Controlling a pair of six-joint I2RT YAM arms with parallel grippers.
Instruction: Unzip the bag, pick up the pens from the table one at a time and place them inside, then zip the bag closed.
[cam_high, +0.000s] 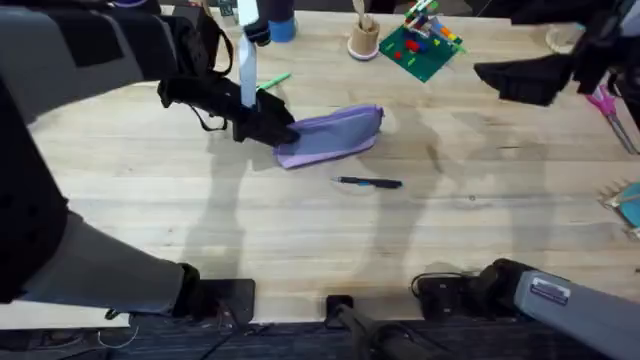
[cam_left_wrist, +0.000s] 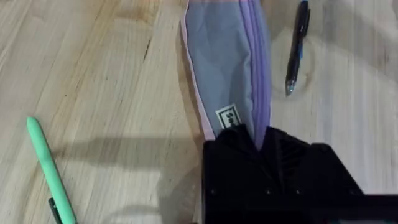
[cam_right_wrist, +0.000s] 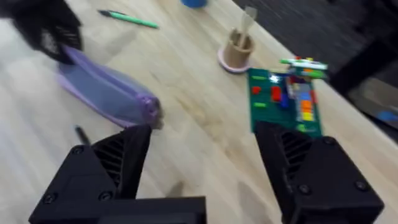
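The lilac bag (cam_high: 335, 133) lies across the middle of the table (cam_high: 150, 190). My left gripper (cam_high: 265, 125) is shut on the bag's left end; in the left wrist view its black fingers (cam_left_wrist: 236, 146) pinch the fabric by the bag (cam_left_wrist: 227, 56) label. The dark pen (cam_high: 368, 182) lies just in front of the bag, and shows beside it as the dark pen (cam_left_wrist: 296, 46). The green pen (cam_high: 272, 80) rests behind the left gripper. My right gripper (cam_right_wrist: 205, 155) hovers open, high at the back right (cam_high: 525, 78), well away from the bag (cam_right_wrist: 109, 90).
A green baseplate with coloured bricks (cam_high: 420, 45) and a wooden cup (cam_high: 364, 40) stand at the back. Pink-handled scissors (cam_high: 603, 103) lie near the right edge. A blue object (cam_high: 283, 28) sits at the back, left of the cup.
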